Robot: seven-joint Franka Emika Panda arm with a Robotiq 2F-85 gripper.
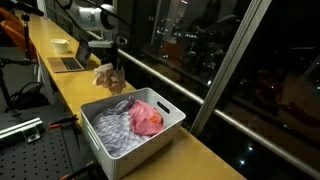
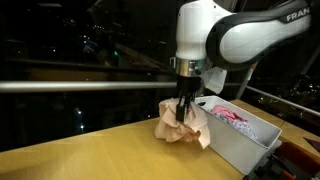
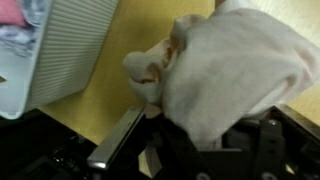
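Observation:
My gripper is shut on a crumpled beige cloth with orange marks. The cloth hangs from the jaws and its lower folds touch or nearly touch the wooden countertop. In an exterior view the gripper holds the cloth just beyond a white ribbed basket. In the wrist view the cloth fills much of the upper right and hides the fingertips. The basket lies at the left there and holds grey and pink laundry.
The basket stands close beside the cloth. A laptop and a white bowl sit farther along the counter. A dark window with a metal rail runs along the counter's far side. A perforated metal bench lies beside the counter.

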